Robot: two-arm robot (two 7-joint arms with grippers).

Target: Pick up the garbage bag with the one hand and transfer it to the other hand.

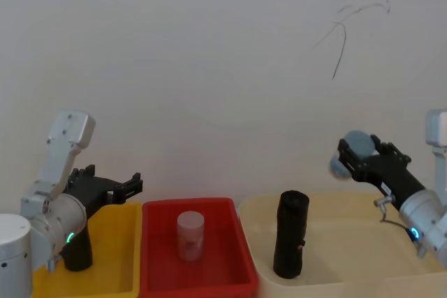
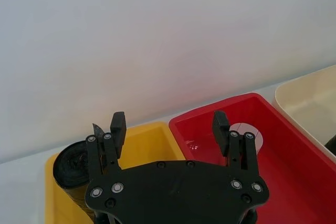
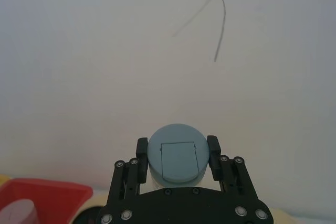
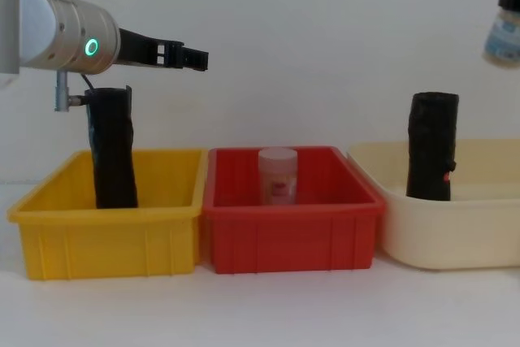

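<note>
Jaws on the left gripper [image 1: 137,185] stand open with nothing between them, the two fingers [image 2: 118,124] spread apart and pointing toward the right of the scene. Its silver arm, lit by a green ring light [image 4: 92,46], reaches in from the left and holds the gripper level above the yellow bin [image 4: 106,225], over the gap between that bin and the red bin [image 4: 292,225]. A slim black roll [image 4: 112,148] stands upright in the yellow bin, just below and behind this arm.

Jaws on the right gripper [image 1: 360,153] are closed on a pale blue-capped bottle [image 3: 175,153], one finger pressed to each side of it. This arm comes in from the right, angled upward and to the left, and holds the bottle high above the cream bin [image 4: 455,225], well clear of it. A bluish ring light [image 1: 415,233] glows on its silver wrist.

The garbage bag [image 1: 290,242] stands upright in the left part of the cream bin, a thick black crinkled roll with a small red mark near its lower end. Neither gripper touches it; the right gripper hangs above and to its right.

A small translucent jar [image 4: 278,175] with a pale lid stands upright in the middle of the red bin. All three bins sit side by side on the white bench [image 4: 260,314].
</note>
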